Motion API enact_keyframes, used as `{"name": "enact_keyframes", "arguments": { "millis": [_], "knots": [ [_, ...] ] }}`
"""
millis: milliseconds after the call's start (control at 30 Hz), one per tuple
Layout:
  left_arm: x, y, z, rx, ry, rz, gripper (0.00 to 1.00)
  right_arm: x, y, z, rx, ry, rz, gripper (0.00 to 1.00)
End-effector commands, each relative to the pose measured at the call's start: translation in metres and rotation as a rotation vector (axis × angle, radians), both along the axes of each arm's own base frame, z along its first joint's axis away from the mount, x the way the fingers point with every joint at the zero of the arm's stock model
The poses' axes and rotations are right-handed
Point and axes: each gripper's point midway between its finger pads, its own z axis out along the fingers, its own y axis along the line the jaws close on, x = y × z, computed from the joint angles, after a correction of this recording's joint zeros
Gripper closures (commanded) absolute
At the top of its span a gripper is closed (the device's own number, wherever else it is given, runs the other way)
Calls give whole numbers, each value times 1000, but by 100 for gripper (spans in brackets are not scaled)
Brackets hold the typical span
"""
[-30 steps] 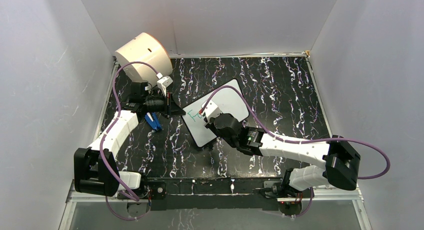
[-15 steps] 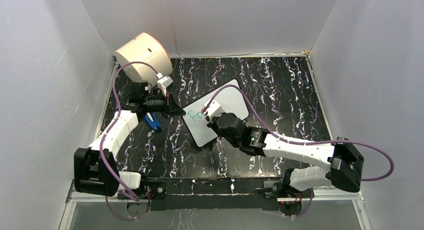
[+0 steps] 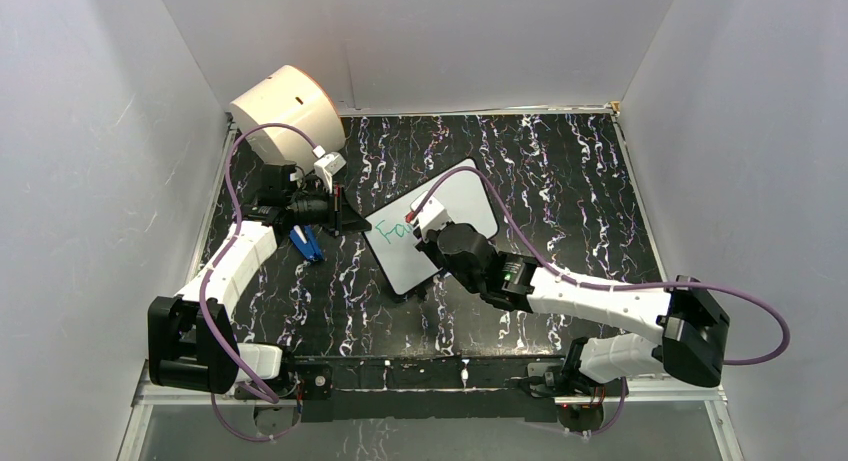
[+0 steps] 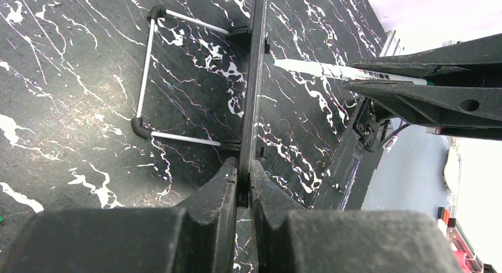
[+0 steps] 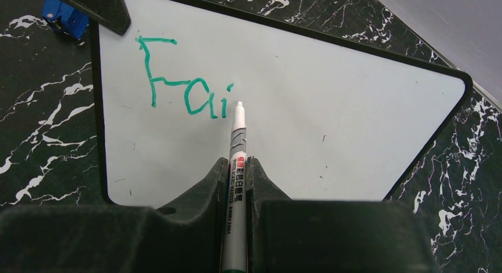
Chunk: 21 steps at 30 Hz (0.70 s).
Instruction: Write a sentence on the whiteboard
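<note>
The whiteboard [image 3: 468,199] stands tilted mid-table; it fills the right wrist view [image 5: 331,119] and shows edge-on in the left wrist view [image 4: 256,77]. Green lettering "Fai" [image 5: 177,83] sits near its upper left, also seen from the top [image 3: 392,229]. My left gripper [image 4: 244,163] is shut on the board's left edge [image 3: 355,221]. My right gripper [image 5: 237,161] is shut on a white marker [image 5: 238,143], its tip just right of the "i". The marker also shows in the left wrist view [image 4: 349,74]. From the top, the right gripper [image 3: 428,239] is over the board.
A cream cylindrical drum [image 3: 288,109] stands in the back left corner. A blue object [image 3: 307,243] lies on the black marbled table beside the left gripper, also in the right wrist view [image 5: 64,17]. The board's wire feet [image 4: 148,71] rest on the table. White walls enclose three sides.
My right gripper has moved a little right along the board with the marker, and the green lettering has grown longer. The left arm and the board have not moved.
</note>
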Motion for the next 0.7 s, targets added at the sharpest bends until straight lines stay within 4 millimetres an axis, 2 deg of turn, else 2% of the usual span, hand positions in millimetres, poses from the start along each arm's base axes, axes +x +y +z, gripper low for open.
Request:
{"name": "enact_keyframes", "arguments": {
  "millis": [0, 267, 667],
  "knots": [
    [4, 12, -24, 95, 48, 55, 100, 9, 7, 15, 61, -38, -11, 100],
    [4, 12, -23, 94, 46, 53, 100, 9, 12, 11, 60, -29, 4, 100],
    [4, 12, -24, 96, 46, 55, 100, 19, 5, 5, 36, -35, -37, 100]
  ]
}}
